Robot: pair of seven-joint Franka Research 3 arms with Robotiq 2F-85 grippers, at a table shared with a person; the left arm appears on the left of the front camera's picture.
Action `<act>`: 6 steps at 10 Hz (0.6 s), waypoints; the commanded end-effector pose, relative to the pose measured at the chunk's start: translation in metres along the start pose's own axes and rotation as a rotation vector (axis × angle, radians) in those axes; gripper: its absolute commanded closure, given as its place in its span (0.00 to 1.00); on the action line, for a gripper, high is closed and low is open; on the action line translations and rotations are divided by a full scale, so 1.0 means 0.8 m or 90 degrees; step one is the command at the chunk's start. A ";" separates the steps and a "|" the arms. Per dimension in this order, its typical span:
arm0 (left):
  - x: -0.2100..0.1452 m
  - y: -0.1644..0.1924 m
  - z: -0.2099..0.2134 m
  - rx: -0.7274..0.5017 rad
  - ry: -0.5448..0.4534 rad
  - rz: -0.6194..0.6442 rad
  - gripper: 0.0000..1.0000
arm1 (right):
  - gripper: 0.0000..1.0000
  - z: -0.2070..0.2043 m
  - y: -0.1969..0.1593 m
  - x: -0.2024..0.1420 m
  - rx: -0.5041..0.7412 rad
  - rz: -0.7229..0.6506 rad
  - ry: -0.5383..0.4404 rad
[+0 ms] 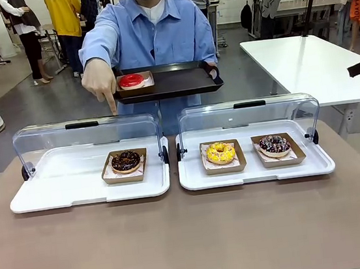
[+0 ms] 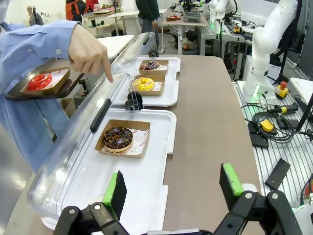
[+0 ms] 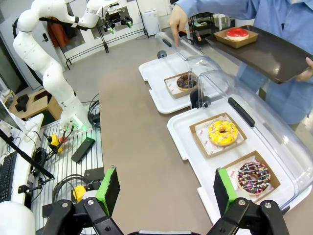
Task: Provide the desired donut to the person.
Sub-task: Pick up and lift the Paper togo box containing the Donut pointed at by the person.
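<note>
The person (image 1: pixel 154 32) in a light blue shirt holds a black tray (image 1: pixel 180 82) carrying a boxed red-glazed donut (image 1: pixel 131 81). Their other hand (image 1: pixel 99 79) points a finger down over the left case at the chocolate donut (image 1: pixel 125 161), which also lies ahead of my left gripper (image 2: pixel 172 188). That gripper hovers open off to the left of the left white tray (image 2: pixel 142 181). My right gripper (image 3: pixel 166 191) hangs open above the table beside the right tray (image 3: pixel 186 142). The yellow donut (image 3: pixel 222 132) and the sprinkled dark donut (image 3: pixel 253 177) lie there.
Both white trays (image 1: pixel 62 188) have clear lids (image 1: pixel 82 136) tipped up at the far side. The yellow donut (image 1: pixel 220 152) and the sprinkled donut (image 1: pixel 274 144) share the right tray (image 1: pixel 257 172). Bare brown table (image 1: pixel 193 238) lies in front.
</note>
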State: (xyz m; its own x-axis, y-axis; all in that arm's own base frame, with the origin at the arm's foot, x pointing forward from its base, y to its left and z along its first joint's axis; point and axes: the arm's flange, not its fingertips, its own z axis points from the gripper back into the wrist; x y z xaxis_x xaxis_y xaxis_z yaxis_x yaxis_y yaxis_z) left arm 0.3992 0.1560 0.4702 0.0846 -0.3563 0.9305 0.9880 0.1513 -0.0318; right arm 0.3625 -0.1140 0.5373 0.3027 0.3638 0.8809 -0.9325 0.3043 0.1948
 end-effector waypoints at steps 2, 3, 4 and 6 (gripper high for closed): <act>0.006 -0.014 0.006 -0.003 -0.009 -0.020 0.00 | 0.00 0.000 0.000 0.002 0.004 0.008 -0.011; 0.032 -0.007 0.008 -0.014 0.007 -0.054 0.00 | 0.00 0.000 0.000 0.002 0.004 0.008 -0.011; 0.056 0.003 0.004 -0.028 0.039 -0.072 0.00 | 0.00 0.000 0.000 0.002 0.004 0.008 -0.011; 0.091 -0.025 -0.015 -0.067 0.152 -0.099 0.00 | 0.00 0.000 0.000 0.002 0.004 0.008 -0.011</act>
State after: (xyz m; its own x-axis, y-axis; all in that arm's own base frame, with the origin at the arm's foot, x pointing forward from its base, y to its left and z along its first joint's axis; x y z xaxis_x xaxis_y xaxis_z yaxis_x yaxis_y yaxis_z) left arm 0.3988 0.1283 0.5270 -0.0385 -0.4844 0.8740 0.9979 0.0271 0.0590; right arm 0.3626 -0.1137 0.5374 0.3026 0.3643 0.8808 -0.9326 0.3038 0.1947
